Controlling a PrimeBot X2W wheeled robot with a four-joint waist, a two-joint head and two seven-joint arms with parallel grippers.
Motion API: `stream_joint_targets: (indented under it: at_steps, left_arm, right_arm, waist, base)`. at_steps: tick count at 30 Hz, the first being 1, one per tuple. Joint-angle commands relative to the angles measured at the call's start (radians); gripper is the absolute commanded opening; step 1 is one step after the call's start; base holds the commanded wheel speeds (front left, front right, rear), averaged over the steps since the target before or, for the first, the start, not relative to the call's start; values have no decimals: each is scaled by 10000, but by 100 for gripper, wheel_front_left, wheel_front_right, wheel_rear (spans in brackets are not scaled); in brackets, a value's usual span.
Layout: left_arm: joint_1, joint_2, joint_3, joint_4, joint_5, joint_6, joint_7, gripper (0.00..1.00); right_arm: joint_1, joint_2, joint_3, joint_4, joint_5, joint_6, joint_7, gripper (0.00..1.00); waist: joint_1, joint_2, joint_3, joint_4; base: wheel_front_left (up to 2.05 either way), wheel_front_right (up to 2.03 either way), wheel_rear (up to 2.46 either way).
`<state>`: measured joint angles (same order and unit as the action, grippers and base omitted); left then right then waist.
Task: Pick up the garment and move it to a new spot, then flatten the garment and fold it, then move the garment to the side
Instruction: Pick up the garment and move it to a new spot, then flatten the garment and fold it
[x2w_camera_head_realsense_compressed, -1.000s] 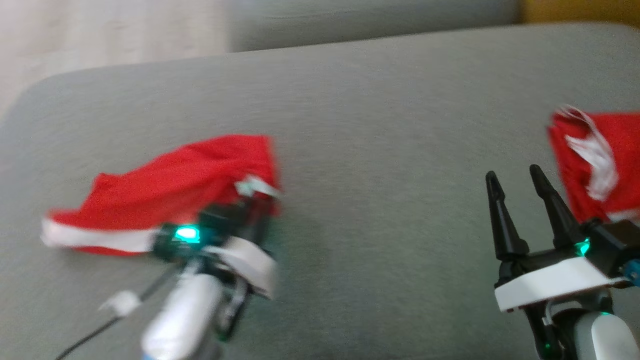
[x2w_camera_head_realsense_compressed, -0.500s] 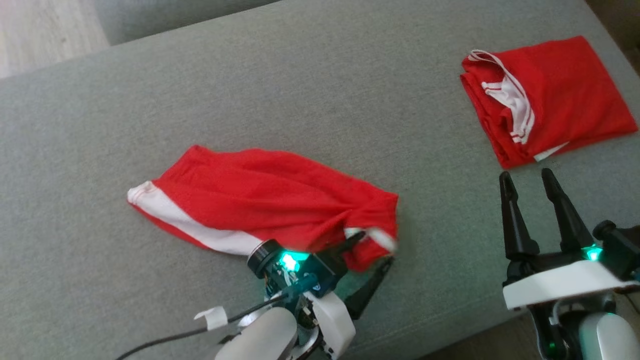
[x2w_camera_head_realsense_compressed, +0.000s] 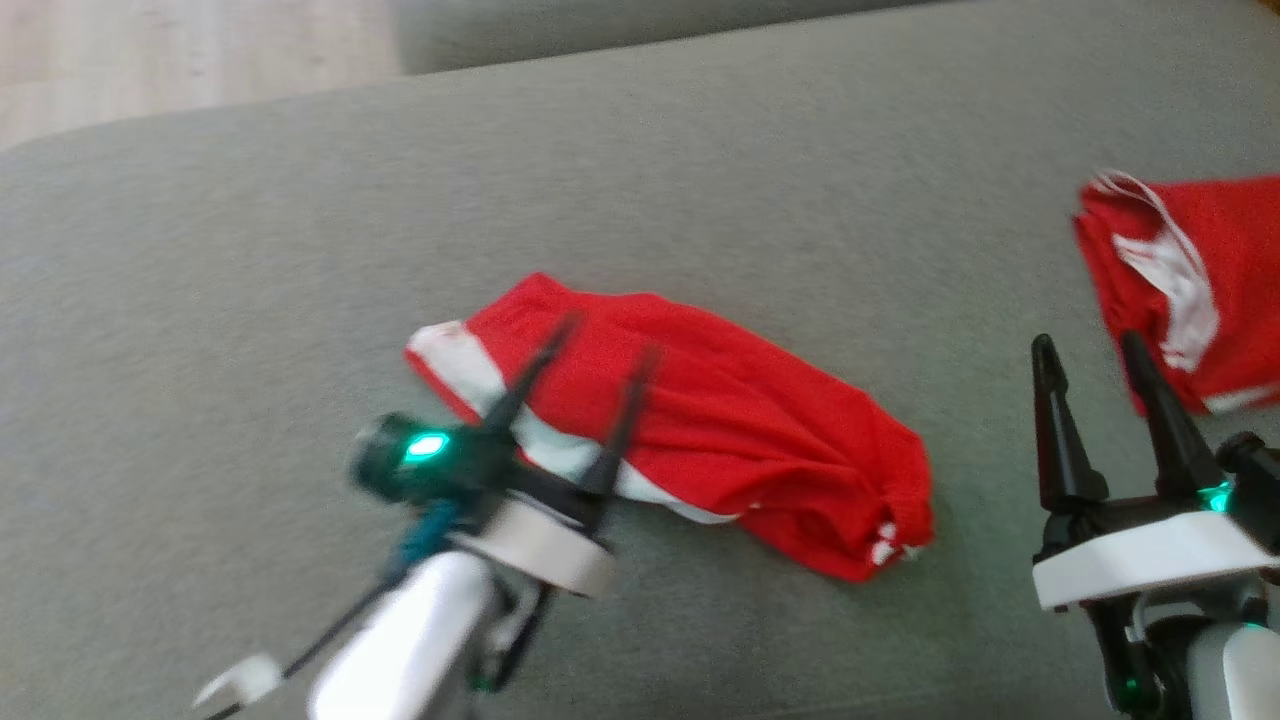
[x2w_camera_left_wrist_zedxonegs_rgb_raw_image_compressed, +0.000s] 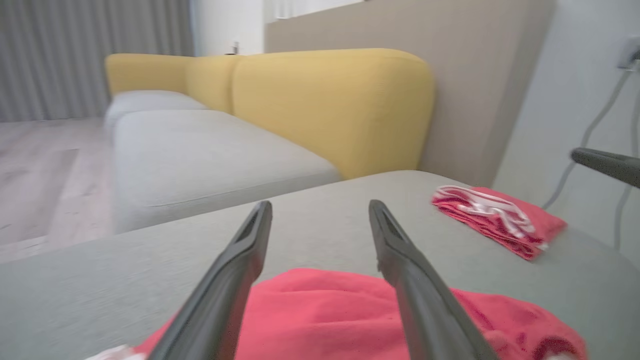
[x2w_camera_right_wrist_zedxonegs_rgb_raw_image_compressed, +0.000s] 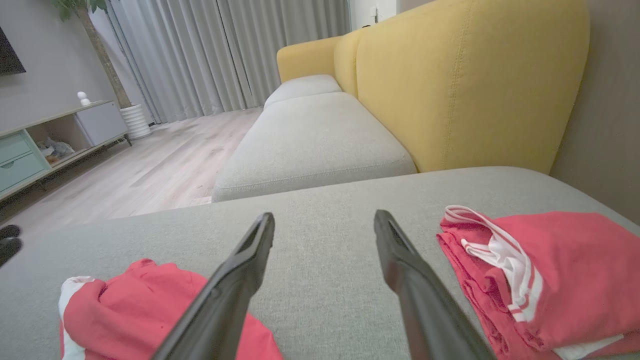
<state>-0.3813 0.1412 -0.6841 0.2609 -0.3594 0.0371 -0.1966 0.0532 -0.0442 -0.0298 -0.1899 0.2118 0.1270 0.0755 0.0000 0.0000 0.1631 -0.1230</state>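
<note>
- While the left gripper (x2w_camera_head_realsense_compressed: 613, 337) hangs over the garment (x2w_camera_head_realsense_compressed: 720, 420), we see its two fingers spread wide with nothing between them. We cannot tell whether the tips touch the cloth.
- We find the garment lying crumpled in a long red heap on the grey sofa cushion (x2w_camera_head_realsense_compressed: 700, 150), roughly mid-seat.
- We read its long axis in the head view as slanting from upper left, where the white band (x2w_camera_head_realsense_compressed: 455, 360) shows, down to lower right, where the cloth bunches up.
- We place the left gripper over the banded end, fingers pointing across the heap rather than along it.
- We see the right gripper (x2w_camera_head_realsense_compressed: 1087, 340) open and empty too. It stands well off the heap's lower right end and just beside the folded red cloth (x2w_camera_head_realsense_compressed: 1200, 270).
- We judge that flattening comes next. The left arm is nearer the banded end and the right arm nearer the bunched one. A pull along that slant should spread the cloth.
- We would watch that the right arm's reach does not drag the folded cloth.
</note>
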Motion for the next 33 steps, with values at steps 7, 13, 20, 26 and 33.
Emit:
stream_joint_targets:
  at_steps: [7,13,20,26,33]
  left_arm:
    - [907,1125,2237,-931,-597,1264,-455,100]
    - [1640,2048,3456,-1052,-1046,1555,-553,100]
    - [2372,2794,3769,-1412,-1384,1451,-47,100]
    - [2925,2903,3492,-1850,-1330,1616,453,100]
    - [3367,2917,3420,-2015,-1389,1817,661,100]
  right_arm:
    - [70,-61,93,-731,-369,37,376,100]
    - [290,-61,122,-860,-536,37,559,100]
    - [790,-61,143,-837,-413,37,660,100]
    - [1250,-61,247,-934,-301,37,727,100]
    - [1440,-60,300,-1077,-327,37,850,100]
  waist:
    - [0,0,-698,1460]
    - [0,0,-887,1841]
    - [0,0,-1222,1772]
    - [0,0,-1459,1540]
    - [0,0,-1637,1432]
  base:
    - [0,0,0]
    - [0,0,0]
    - [0,0,0]
    - [0,0,0]
    - [0,0,0]
